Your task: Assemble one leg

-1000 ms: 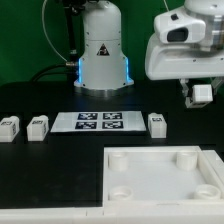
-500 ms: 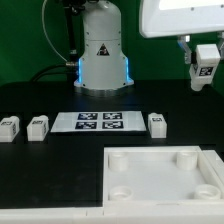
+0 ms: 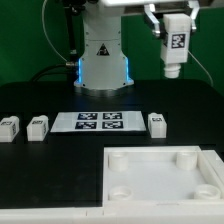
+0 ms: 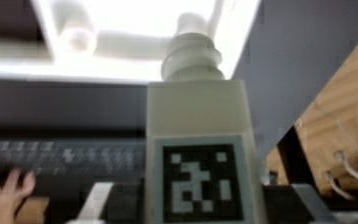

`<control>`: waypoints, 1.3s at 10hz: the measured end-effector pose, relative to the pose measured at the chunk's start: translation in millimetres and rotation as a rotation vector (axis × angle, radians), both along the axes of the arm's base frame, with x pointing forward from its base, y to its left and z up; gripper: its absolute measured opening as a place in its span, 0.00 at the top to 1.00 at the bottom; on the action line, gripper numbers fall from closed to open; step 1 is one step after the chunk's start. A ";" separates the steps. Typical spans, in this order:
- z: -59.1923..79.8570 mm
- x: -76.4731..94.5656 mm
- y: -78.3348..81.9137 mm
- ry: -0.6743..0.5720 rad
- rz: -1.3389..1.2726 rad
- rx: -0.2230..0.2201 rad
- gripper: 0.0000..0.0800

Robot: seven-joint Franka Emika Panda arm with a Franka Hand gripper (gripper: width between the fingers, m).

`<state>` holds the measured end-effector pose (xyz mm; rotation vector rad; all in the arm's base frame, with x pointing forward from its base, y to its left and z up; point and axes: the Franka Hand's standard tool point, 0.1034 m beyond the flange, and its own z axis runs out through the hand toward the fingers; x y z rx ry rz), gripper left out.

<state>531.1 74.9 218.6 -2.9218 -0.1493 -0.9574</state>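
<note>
My gripper (image 3: 172,20) is high at the exterior view's upper right, shut on one leg (image 3: 174,46), a white block with a black-and-white tag that hangs well above the table. In the wrist view the held leg (image 4: 197,130) fills the middle, its tag toward the camera and its ribbed peg end pointing away. The gripper (image 4: 197,205) has a finger on each side of it. Three more legs lie on the black table: two at the left (image 3: 9,126) (image 3: 38,126) and one right of the middle (image 3: 157,123).
The marker board (image 3: 100,121) lies flat between the legs on the table. A large white square panel (image 3: 160,188) with round corner sockets fills the front right. The robot's white base (image 3: 103,55) stands at the back.
The arm has lifted and swung toward the exterior view's left with the leg in its grip. The leg's tag now faces the exterior camera. The parts on the table have not moved.
</note>
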 end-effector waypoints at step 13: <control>-23.9 62.3 22.2 -0.017 0.082 -0.028 0.64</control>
